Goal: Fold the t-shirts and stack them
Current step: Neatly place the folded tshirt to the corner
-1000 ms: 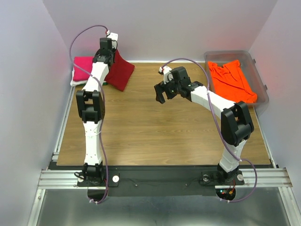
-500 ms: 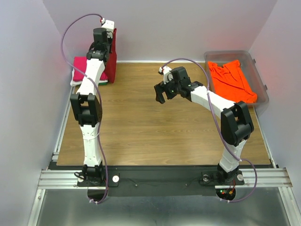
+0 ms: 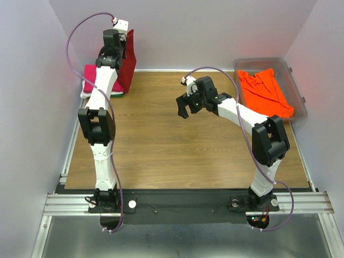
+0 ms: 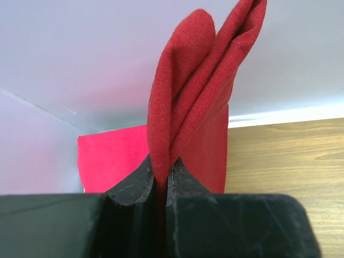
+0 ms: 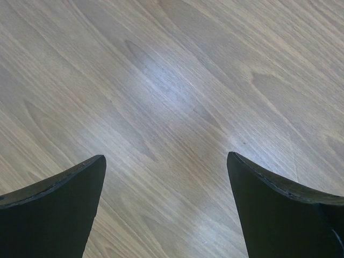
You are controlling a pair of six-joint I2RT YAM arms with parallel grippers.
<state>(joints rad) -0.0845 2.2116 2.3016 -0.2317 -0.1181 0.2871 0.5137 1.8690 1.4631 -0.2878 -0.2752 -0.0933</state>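
Left pincer (image 4: 162, 177) pressed together on a fold of the dark red shirt (image 3: 128, 64). The cloth is pinched between the jaws in several layers.

Change over the last second: the shirt is up off the desk (image 3: 172, 145). A second ago it hung wide, its lower corner near the far-left desk surface, right of the pink pile. Now the arm is further back and left, and the shirt hangs as a narrow vertical strip close to the back wall. Its lower end sits just beside the hot pink shirt (image 3: 92, 75), at the right edge of it. Cannot tell whether the hem touches the pile.

Hot pink shirt lies flat in the far-left corner, with a white edge showing under it.

Right pincer (image 5: 166, 161) spread wide, holding nothing, hovering over bare wood mid-desk. No movement from it in this span.

Orange shirt (image 3: 263, 91) lies crumpled in the clear tub (image 3: 293, 67) at far right, untouched.

Reading: the red shirt looks folded and is being carried to the pile. Stacking step, placement not yet done. The orange one is left to fold.
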